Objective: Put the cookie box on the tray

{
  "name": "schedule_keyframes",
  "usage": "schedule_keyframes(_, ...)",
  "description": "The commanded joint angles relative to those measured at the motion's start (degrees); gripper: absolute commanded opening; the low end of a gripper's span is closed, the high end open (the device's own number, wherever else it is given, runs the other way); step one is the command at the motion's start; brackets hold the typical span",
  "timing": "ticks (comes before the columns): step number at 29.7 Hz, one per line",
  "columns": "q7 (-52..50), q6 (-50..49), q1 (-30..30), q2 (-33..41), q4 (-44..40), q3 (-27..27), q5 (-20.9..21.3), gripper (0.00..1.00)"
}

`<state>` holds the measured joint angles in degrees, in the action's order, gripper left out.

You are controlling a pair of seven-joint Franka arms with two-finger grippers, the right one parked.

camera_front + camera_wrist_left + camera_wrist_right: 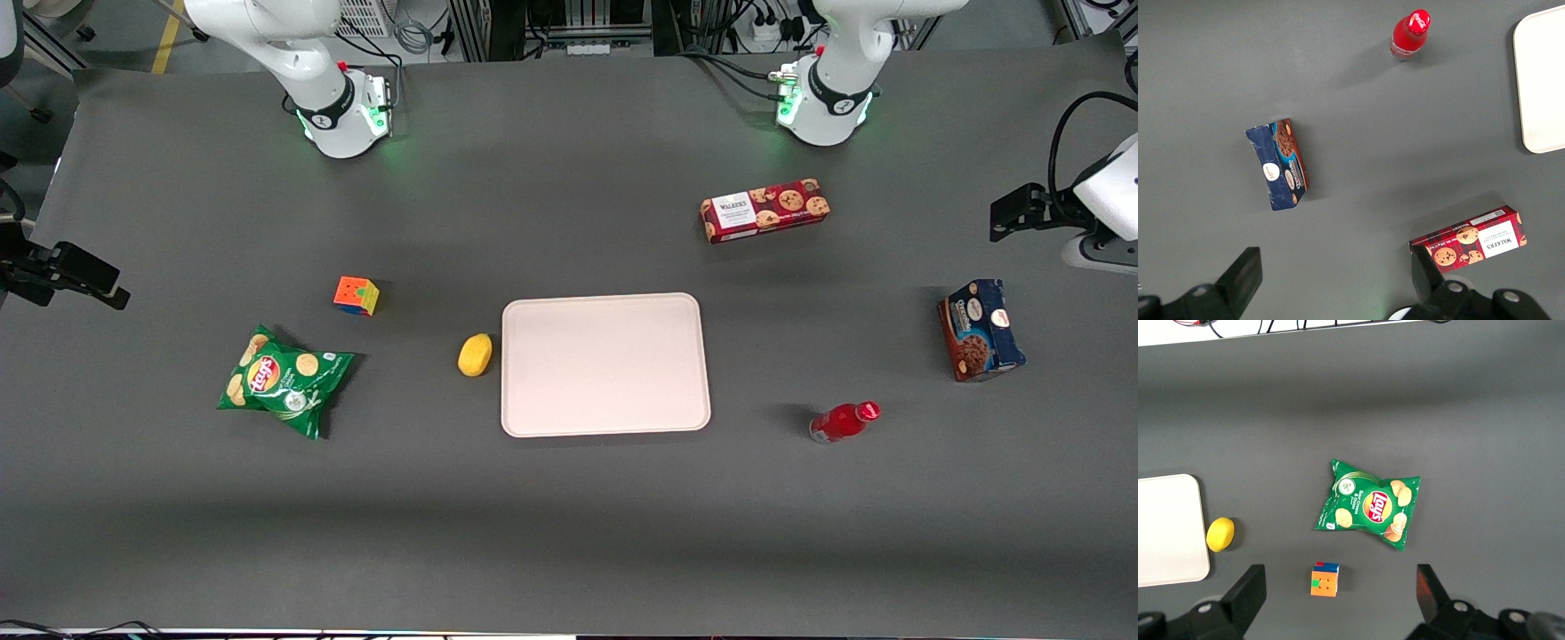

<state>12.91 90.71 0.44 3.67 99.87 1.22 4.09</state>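
While the cookie box (981,330) stands on the table, the tray (605,364) holds nothing.
The gripper (1335,277) hovers with fingers wide apart above the table near the box, which is toward the working arm's end, well apart from the tray.

White glossy arm, black joint band, green base lights, black cables, black end effector (1335,280) fingers

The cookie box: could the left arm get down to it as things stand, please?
Probably yes. The cookie box lies on the table, apart from the red bottle; the open end effector hangs above with nothing between.
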Motion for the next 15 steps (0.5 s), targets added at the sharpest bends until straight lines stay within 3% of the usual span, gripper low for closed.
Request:
schedule_keyframes(1,0.18,-3.34,0.27,1.51,-1.61,0.01,3.46,1.00)
schedule_keyframes(7,0.18,-9.32,0.18,3.97,1.19,-0.25,11.99,1.00)
schedule_keyframes(15,0.27,0.58,2.11,9.77,18.31,1.85,12.78,1.00)
